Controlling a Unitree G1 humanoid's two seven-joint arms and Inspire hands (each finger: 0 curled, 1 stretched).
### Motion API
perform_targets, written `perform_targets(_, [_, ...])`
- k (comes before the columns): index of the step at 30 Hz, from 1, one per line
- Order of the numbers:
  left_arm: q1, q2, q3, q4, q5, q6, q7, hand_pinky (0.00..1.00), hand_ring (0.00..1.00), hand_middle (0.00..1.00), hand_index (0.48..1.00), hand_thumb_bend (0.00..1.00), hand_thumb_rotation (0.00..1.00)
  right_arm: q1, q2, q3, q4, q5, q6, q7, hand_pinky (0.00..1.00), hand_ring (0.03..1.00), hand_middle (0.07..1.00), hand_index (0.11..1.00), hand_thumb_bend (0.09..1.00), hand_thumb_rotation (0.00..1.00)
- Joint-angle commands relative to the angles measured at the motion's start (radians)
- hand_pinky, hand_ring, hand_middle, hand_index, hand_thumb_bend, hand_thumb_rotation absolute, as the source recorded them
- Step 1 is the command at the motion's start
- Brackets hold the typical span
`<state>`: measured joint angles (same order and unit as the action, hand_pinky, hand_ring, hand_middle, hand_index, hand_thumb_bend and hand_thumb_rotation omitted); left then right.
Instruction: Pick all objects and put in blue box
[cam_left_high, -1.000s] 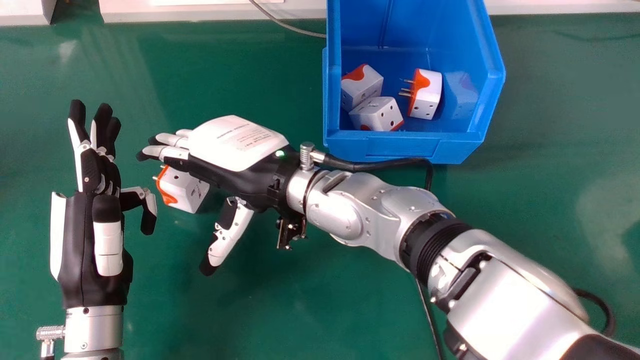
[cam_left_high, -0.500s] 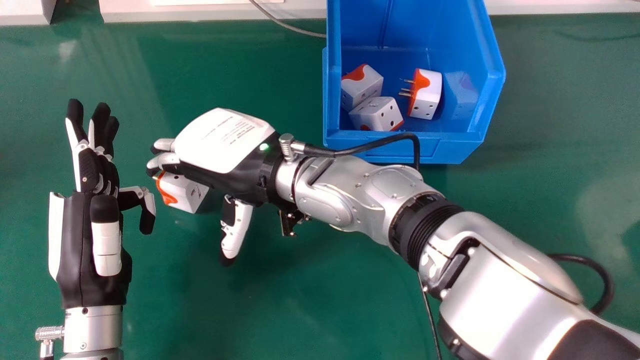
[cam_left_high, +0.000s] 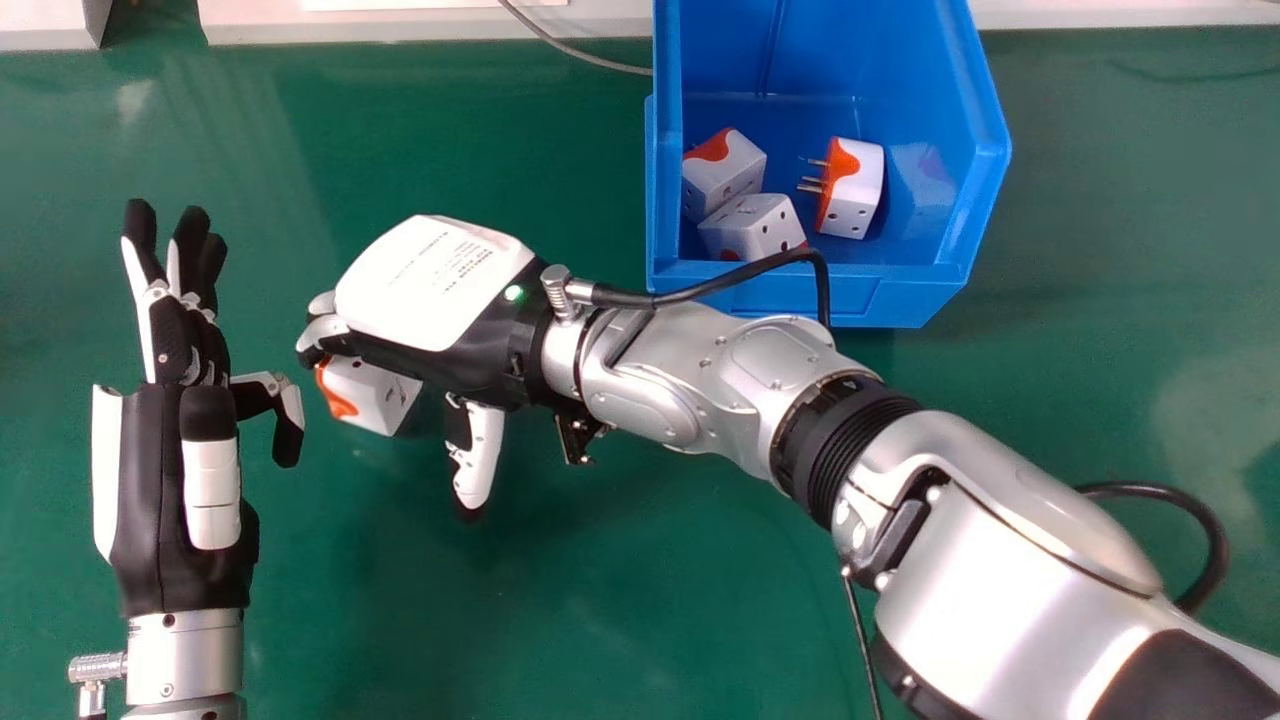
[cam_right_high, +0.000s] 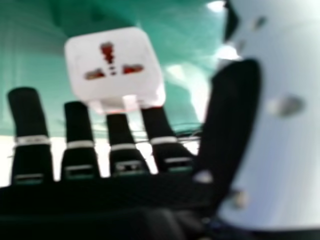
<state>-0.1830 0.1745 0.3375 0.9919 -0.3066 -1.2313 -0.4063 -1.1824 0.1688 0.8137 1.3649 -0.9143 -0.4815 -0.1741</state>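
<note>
My right hand (cam_left_high: 430, 285) has its fingers (cam_left_high: 324, 330) loosely bent at the adapter (cam_left_high: 370, 396), thumb (cam_left_high: 481, 455) wide, nothing gripped. The adapter sits well in from the tabletop's (cam_left_high: 420, 110) far edge. Likely light, stiff, slick; I'd pinch 2 opposite flat sides.

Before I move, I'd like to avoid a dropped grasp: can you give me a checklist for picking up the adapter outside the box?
1. Right robot hand over the adapter on the green table: ok.
2. Its thumb against that adapter: not ok, there is a gap.
3. Firm finger contact: cannot tell.
4. Left robot hand apart from that adapter: ok.
5. Blue box open from above: ok, with three adapters visible inside.
</note>
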Motion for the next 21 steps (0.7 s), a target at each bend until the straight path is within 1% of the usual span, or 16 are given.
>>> perform_targets(1, [-0.001, 0.009, -0.005, -0.007, 0.010, -0.020, -0.002, 0.00, 1.00, 1.00, 1.000, 1.00, 1.00, -0.049, 0.075, -0.018, -0.010, 0.021, -0.013, 0.003, 0.52, 0.699, 0.767, 0.707, 0.925, 0.11])
perform_targets(5, [0.002, 0.007, -0.005, -0.008, 0.010, -0.025, -0.002, 0.00, 1.00, 1.00, 1.000, 1.00, 1.00, -0.052, 0.073, -0.031, -0.008, 0.033, -0.021, 0.023, 0.51, 0.665, 0.734, 0.676, 0.899, 0.07])
perform_targets(7, [0.004, 0.007, -0.005, -0.009, 0.014, -0.025, 0.003, 0.00, 1.00, 1.00, 1.000, 1.00, 1.00, -0.054, 0.072, -0.034, -0.008, 0.032, -0.021, 0.025, 0.50, 0.649, 0.719, 0.664, 0.891, 0.06])
perform_targets(9, [0.010, 0.006, -0.006, -0.019, 0.018, -0.024, 0.007, 0.00, 1.00, 1.00, 1.000, 1.00, 1.00, -0.054, 0.072, -0.033, -0.009, 0.027, -0.022, 0.021, 0.49, 0.613, 0.690, 0.642, 0.877, 0.04])
perform_targets(12, [0.015, 0.006, -0.008, -0.028, 0.014, -0.022, 0.005, 0.00, 1.00, 1.00, 1.000, 1.00, 1.00, -0.053, 0.075, -0.024, -0.009, 0.017, -0.014, 0.017, 0.46, 0.580, 0.661, 0.622, 0.866, 0.03])
perform_targets(15, [0.016, 0.008, -0.009, -0.027, 0.011, -0.020, 0.006, 0.00, 1.00, 1.00, 1.000, 1.00, 1.00, -0.052, 0.077, -0.020, -0.008, 0.012, -0.010, 0.015, 0.45, 0.572, 0.652, 0.615, 0.861, 0.02])
perform_targets(17, [0.016, 0.008, -0.009, -0.026, 0.010, -0.019, 0.005, 0.00, 1.00, 1.00, 0.998, 1.00, 1.00, -0.052, 0.077, -0.017, -0.009, 0.009, -0.011, 0.009, 0.43, 0.542, 0.619, 0.599, 0.855, 0.02])
perform_targets(19, [0.018, 0.005, -0.012, -0.031, 0.011, -0.017, 0.006, 0.00, 1.00, 1.00, 0.998, 1.00, 1.00, -0.050, 0.071, -0.013, -0.009, 0.004, -0.019, -0.014, 0.43, 0.538, 0.614, 0.596, 0.854, 0.02])
perform_targets(20, [0.019, 0.004, -0.013, -0.034, 0.011, -0.016, 0.007, 0.00, 1.00, 1.00, 0.997, 1.00, 1.00, -0.049, 0.068, -0.012, -0.010, 0.002, -0.023, -0.024, 0.43, 0.523, 0.580, 0.579, 0.789, 0.02])
perform_targets(21, [0.020, 0.003, -0.015, -0.037, 0.012, -0.015, 0.008, 0.00, 1.00, 1.00, 0.997, 1.00, 1.00, -0.048, 0.066, -0.011, -0.010, 0.001, -0.027, -0.034, 0.43, 0.523, 0.580, 0.579, 0.789, 0.02])
